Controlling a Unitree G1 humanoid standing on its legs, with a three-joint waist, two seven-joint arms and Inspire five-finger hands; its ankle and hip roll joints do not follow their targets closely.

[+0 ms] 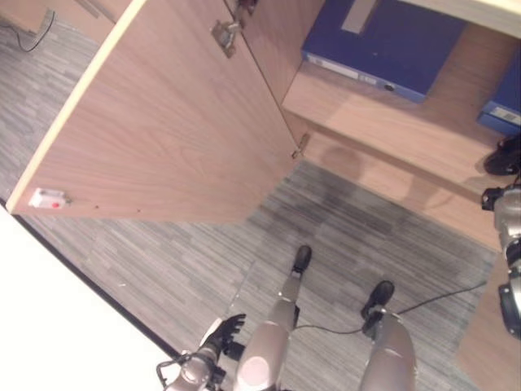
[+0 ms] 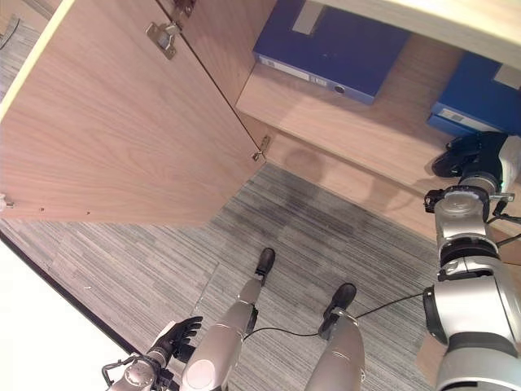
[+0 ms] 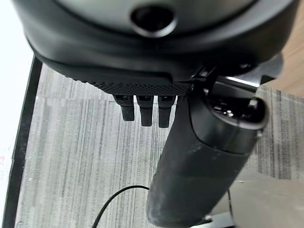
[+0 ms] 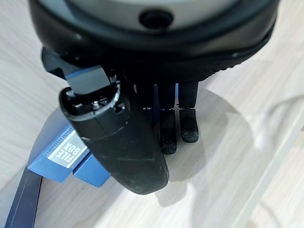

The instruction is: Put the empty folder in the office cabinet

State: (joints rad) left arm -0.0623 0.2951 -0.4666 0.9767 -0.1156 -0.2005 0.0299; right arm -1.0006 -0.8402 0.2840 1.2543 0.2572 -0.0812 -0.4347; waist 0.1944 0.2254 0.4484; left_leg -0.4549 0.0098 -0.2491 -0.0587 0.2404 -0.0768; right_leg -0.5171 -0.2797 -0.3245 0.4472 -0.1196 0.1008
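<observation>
The right hand (image 2: 475, 155) reaches into the open office cabinet (image 2: 342, 122) at the shelf (image 4: 237, 156), and the step in hand looks like settling or letting go of the blue folder (image 4: 59, 154) there. To do it well, keep the palm low over the shelf board, ease the folder fully onto the wood so no corner overhangs, and draw straight back without dragging it. In the right wrist view its fingers (image 4: 189, 126) are bent inward, nearly closed, tips just above the shelf, curled round nothing. The folder lies flat on the shelf on the thumb's side, just beside and partly under the thumb, apart from the fingertips. A second blue folder (image 1: 383, 45) lies well apart, further along the shelf. The left hand (image 1: 221, 332) hangs idle over the carpeted floor (image 1: 163, 261), fingers loosely open and empty.
</observation>
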